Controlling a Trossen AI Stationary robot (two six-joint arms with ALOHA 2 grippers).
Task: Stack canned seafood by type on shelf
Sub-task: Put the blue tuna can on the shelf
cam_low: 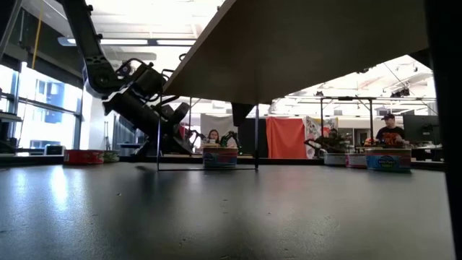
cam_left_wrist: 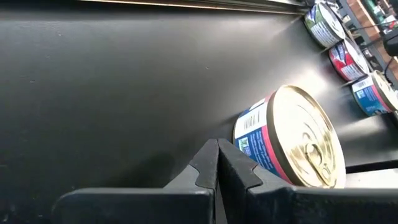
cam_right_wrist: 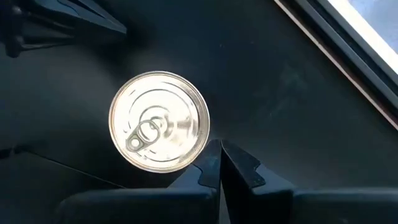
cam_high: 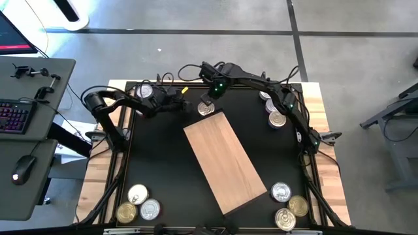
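With the shelf (cam_high: 225, 160) lying bare across the middle of the black tabletop (cam_high: 157, 163) and tins clustered at its corners, both hands hover empty, fingers pressed together: the left hand (cam_high: 183, 104) beside a gold-lidded tin (cam_left_wrist: 292, 140), the right hand (cam_high: 208, 99) above the same tin.

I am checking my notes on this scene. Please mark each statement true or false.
1. Cans are already stacked on the shelf. False: its top is bare.
2. The right gripper has shut jaws beside a gold-lidded can. True.
3. The left gripper grips a gold-lidded can. False: its jaws are shut on nothing; the can stands beside them.
4. Cans sit in groups near the table's corners. True.
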